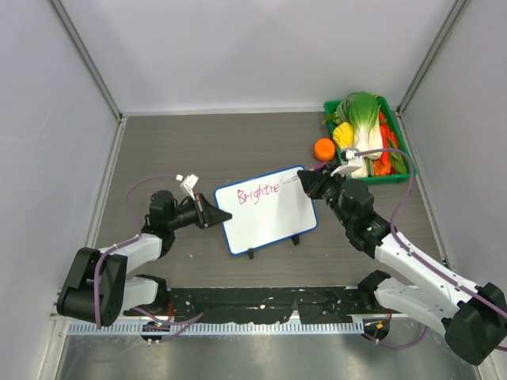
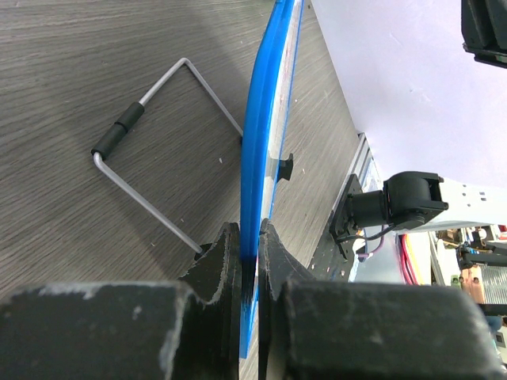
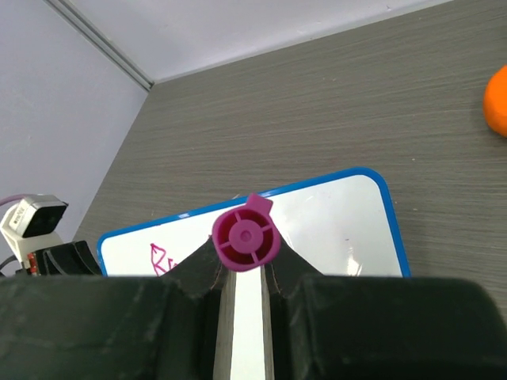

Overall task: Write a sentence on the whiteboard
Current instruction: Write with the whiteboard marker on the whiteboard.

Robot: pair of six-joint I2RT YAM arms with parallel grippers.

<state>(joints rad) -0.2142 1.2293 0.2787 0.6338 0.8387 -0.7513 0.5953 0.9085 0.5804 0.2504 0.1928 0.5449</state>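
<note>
The whiteboard stands tilted mid-table on two black feet, its blue frame seen edge-on in the left wrist view. Pink text along its top reads roughly "Brightne". My left gripper is shut on the board's left edge, a jaw on each side of the frame. My right gripper is shut on a pink marker at the board's upper right; the marker's end faces the right wrist camera, and its tip is hidden. The board also shows in the right wrist view.
A green basket of vegetables stands at the back right. An orange lies beside it, left of the basket. A wire stand lies on the table behind the board. Enclosure walls close the left, back and right sides.
</note>
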